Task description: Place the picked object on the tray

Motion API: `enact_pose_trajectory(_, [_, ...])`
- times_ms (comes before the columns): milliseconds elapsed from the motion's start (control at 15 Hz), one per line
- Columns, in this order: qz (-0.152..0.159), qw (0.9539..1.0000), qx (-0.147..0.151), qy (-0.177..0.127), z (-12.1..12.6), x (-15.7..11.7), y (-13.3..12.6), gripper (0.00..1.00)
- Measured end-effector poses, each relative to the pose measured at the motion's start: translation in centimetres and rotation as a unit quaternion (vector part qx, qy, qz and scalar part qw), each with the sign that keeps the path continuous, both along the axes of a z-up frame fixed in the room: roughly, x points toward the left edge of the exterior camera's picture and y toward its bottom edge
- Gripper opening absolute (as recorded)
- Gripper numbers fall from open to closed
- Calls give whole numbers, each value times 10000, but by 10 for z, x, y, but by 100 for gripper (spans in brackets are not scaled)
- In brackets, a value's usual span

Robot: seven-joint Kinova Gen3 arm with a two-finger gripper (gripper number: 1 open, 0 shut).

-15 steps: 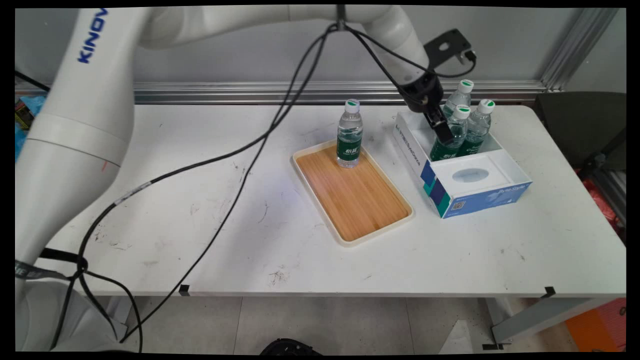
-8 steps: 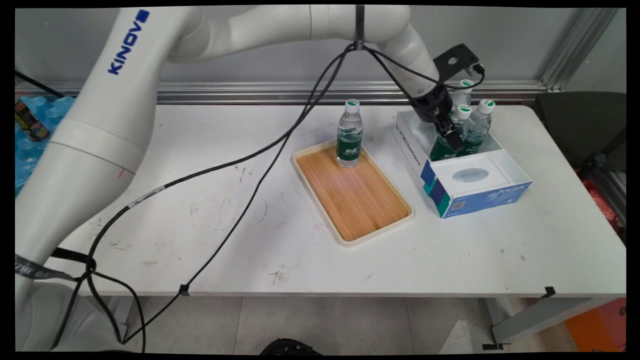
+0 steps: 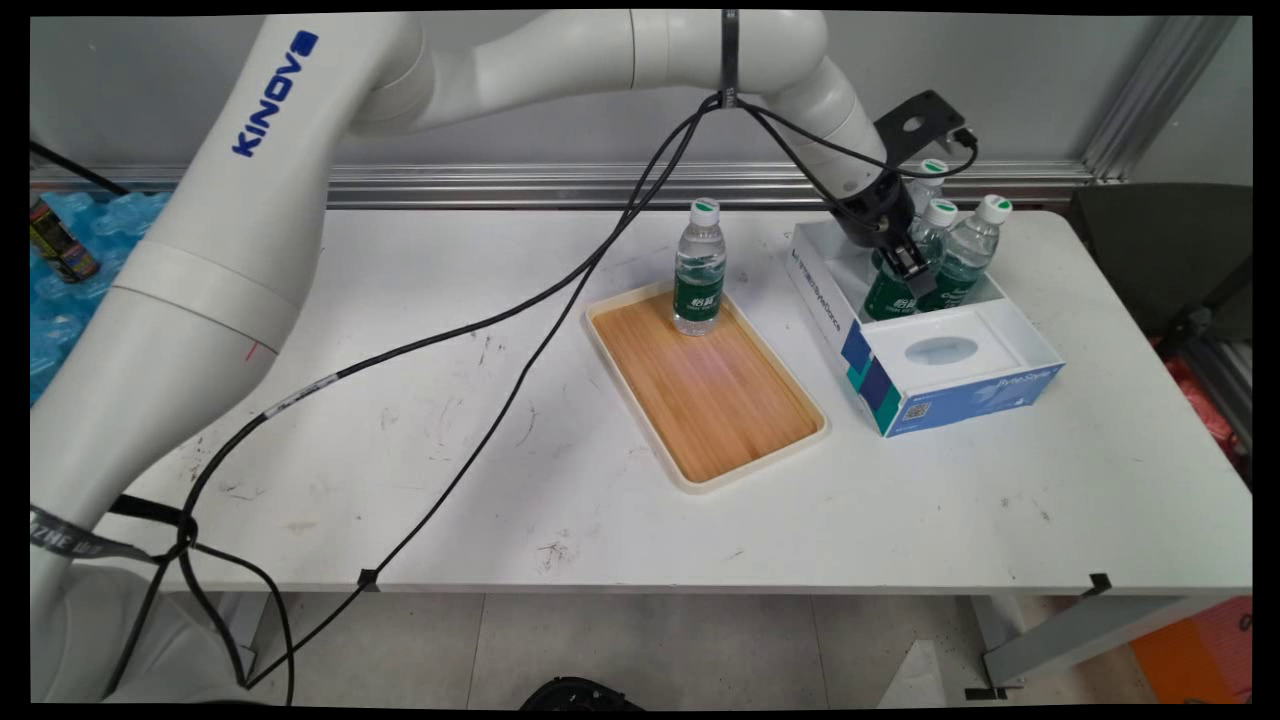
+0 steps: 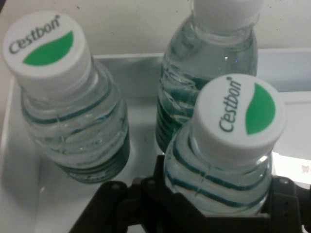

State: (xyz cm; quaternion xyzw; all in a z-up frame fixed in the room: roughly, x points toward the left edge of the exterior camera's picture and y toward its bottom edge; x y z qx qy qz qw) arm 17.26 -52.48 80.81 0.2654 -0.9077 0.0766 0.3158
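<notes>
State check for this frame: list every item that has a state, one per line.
gripper: shut on the gripped bottle
gripped bottle: capped, tilted, inside the box
neighbouring bottle: capped, leaning in the box
rear bottle: capped, upright in the box, partly hidden
tray bottle: capped, upright on the tray
tray: flat on the table
box: open-topped

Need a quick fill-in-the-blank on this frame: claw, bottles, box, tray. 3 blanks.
1. The claw is shut on a water bottle that has a white and ____ cap.
2. Counting the held one, the blue and white box holds ____ bottles.
3. The lone bottle stands upright on the wooden ____.

Missing words: green; three; tray
</notes>
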Motion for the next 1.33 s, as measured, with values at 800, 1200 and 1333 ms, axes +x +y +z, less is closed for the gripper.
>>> enact_pose_trajectory(800, [2, 9999, -125, 67, 61, 12, 10, 0])
enact_pose_trajectory(1200, [29, 9999, -121, -52, 118, 24, 31, 0])
enact_pose_trajectory(1333, [19, 9999, -99, -128, 137, 31, 40, 0])
